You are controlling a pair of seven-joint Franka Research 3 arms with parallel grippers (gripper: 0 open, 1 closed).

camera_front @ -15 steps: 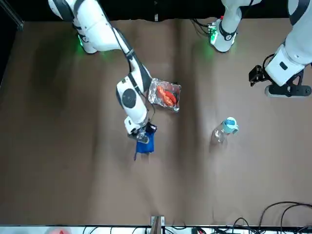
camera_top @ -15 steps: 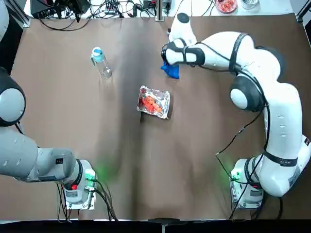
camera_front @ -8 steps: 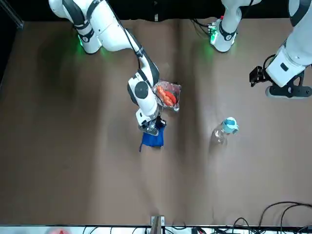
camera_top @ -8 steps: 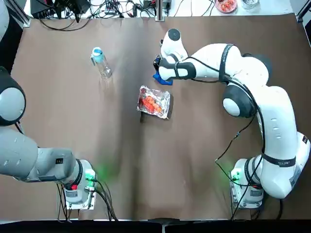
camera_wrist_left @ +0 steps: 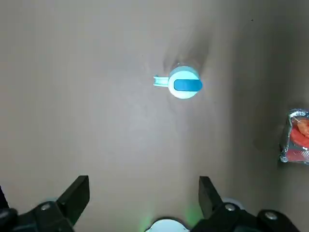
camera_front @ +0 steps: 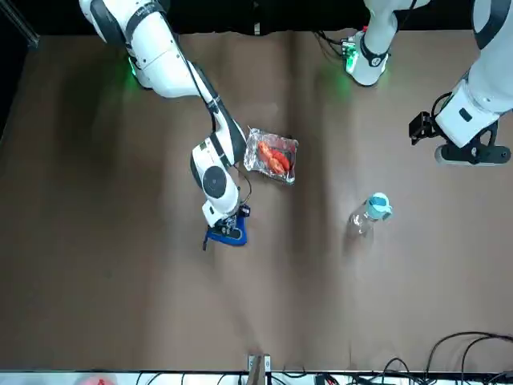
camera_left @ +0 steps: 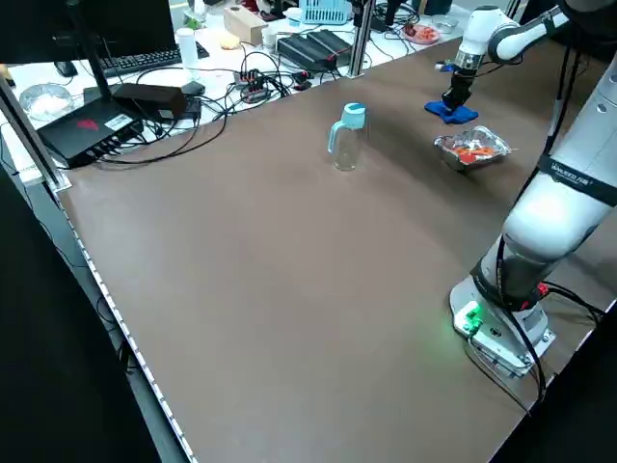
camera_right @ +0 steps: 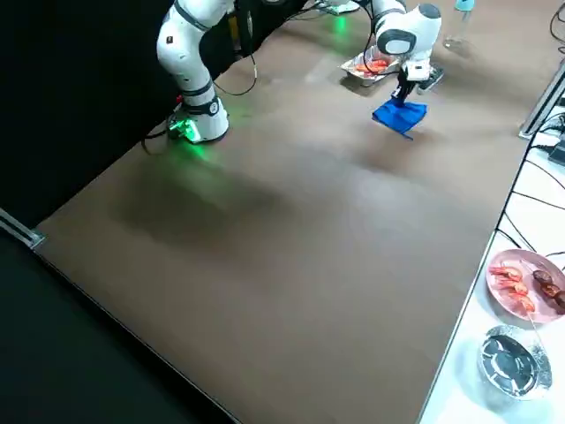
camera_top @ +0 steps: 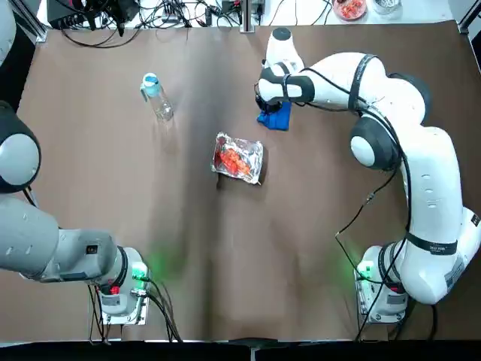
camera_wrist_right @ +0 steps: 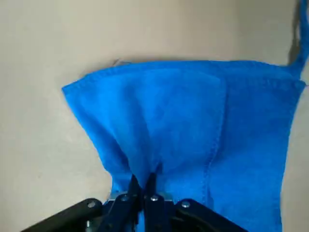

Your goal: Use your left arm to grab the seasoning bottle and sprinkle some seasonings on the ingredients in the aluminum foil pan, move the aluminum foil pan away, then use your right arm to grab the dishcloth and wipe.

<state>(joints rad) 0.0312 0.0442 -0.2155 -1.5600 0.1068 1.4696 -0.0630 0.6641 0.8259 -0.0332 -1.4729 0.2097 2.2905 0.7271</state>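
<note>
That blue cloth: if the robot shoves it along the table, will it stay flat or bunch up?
The blue cloth is probably floppy and likely to bunch, since it already creases at the right gripper's pinch. It seems light, being thin.

Pink plate (camera_right: 530,305) — black monitor (camera_left: 87,29), keyboard (camera_left: 140,62) behind.

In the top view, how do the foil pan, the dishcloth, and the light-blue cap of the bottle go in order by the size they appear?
From largest to smallest, as they look in the top view:
1. The foil pan
2. The dishcloth, partly hidden by the right arm
3. The light-blue cap
</note>
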